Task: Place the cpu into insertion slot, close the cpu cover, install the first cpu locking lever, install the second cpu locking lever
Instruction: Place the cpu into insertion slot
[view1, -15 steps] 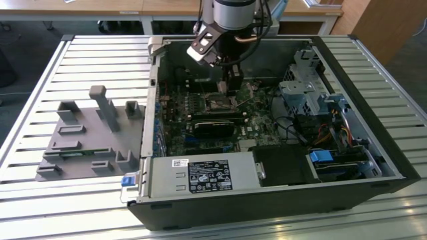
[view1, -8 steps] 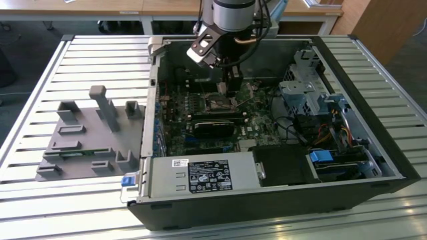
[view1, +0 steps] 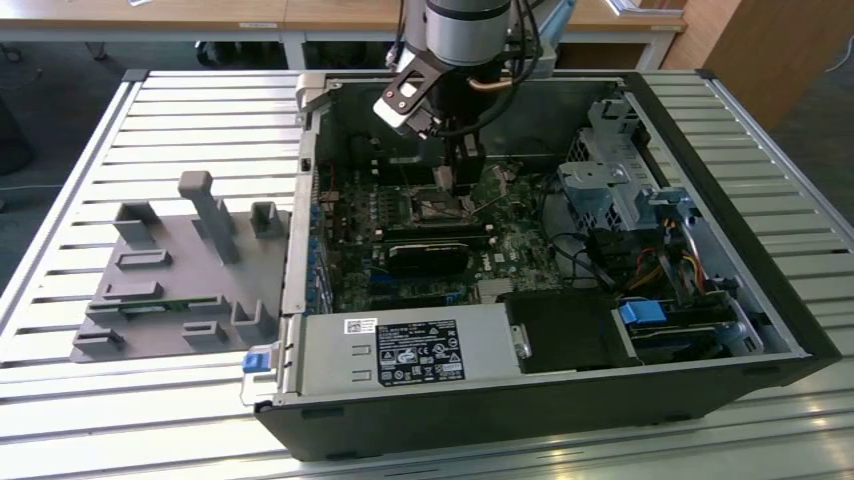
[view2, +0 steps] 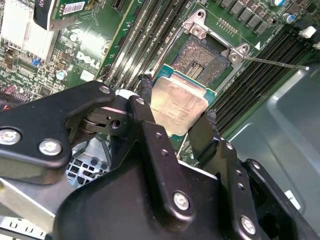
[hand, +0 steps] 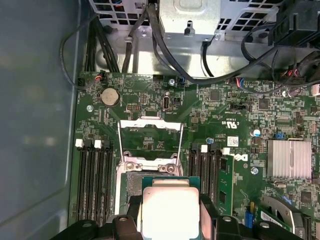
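Silvery cpu (view2: 179, 107), clamped between black fingers (view2: 150, 135), seemingly just above insertion slot (view2: 199, 59)

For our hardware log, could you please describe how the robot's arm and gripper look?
The arm is a silver-grey cylinder with black cables looped beside it. The gripper is matte black, with two flat bolted fingers and silver screw heads.
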